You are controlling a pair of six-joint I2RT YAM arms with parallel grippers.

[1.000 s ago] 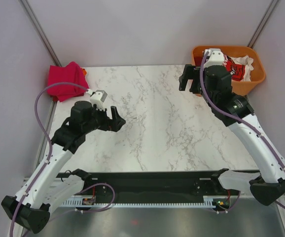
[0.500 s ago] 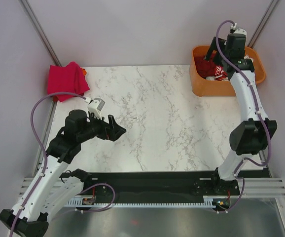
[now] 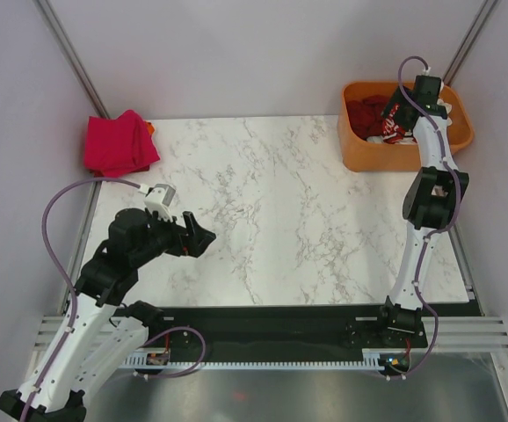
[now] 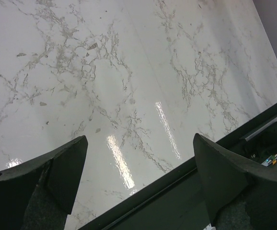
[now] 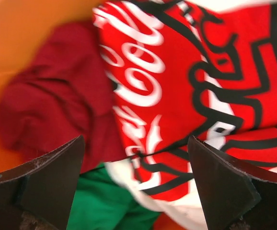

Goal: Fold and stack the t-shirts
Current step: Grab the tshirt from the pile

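Fetching step — the right tool, wide open and empty, hangs over the white red-printed shirt in the orange tub; next it should drop and pinch cloth. The left tool gapes empty above the desk; a pink shirt lies at its far-left corner.

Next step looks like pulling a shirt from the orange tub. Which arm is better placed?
Right. The right tool hangs open directly over the red-printed white cloth t-shirt inside the orange plastic tub; the left tool is open over the marble tabletop, far across.
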